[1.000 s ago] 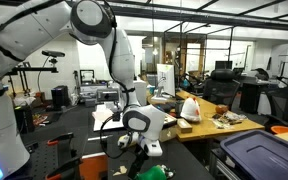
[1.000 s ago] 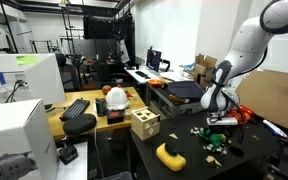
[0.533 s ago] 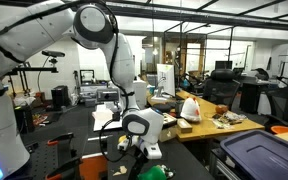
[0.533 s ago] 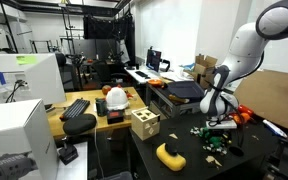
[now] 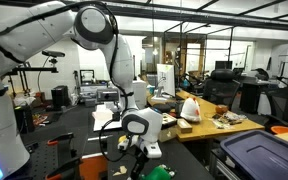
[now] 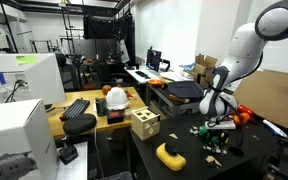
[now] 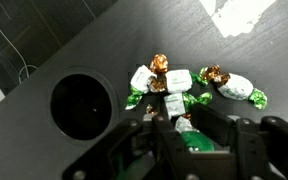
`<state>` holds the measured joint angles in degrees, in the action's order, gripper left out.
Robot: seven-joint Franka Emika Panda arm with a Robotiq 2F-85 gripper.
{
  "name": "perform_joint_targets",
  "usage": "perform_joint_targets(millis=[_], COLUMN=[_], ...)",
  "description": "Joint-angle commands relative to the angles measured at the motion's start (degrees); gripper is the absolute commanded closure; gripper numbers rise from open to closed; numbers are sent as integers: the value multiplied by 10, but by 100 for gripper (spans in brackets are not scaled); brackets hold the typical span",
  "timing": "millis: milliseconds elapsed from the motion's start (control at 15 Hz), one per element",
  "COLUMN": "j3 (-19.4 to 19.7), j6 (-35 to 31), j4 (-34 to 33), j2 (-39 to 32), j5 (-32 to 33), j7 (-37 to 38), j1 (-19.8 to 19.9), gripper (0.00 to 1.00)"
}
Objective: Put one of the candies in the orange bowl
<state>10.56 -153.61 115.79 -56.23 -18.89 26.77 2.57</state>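
Note:
Several candies in green, white and gold wrappers lie in a cluster on the black table top. In the wrist view my gripper is low over the near edge of the cluster, its two fingers pressed against either side of a green-wrapped candy. In both exterior views the gripper points down at the candies. An orange bowl stands just beyond the gripper on the same table.
A dark round opening sits left of the candies. A yellow object and a wooden block box rest on the table's near side. A white patch lies beyond the cluster. A blue bin stands nearby.
The jaws have closed in from wide open onto the green candy. The arm has dropped slightly toward the table.

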Motion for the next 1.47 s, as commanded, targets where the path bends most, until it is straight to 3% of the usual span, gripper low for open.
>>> perform_joint_targets(millis=[0, 333, 867, 933, 1000, 1400], j3=[9, 7, -39, -38, -37, 22], j6=[-15, -25, -24, -23, -24, -52], j4=[1, 9, -8, -8, -8, 6], j2=[-5, 2, 0, 0, 0, 3], j5=[2, 12, 22, 26, 28, 61], j7=[18, 5, -27, -29, -27, 4], j1=[-13, -24, -36, -40, -43, -95], gripper=[98, 97, 97, 64, 63, 19])
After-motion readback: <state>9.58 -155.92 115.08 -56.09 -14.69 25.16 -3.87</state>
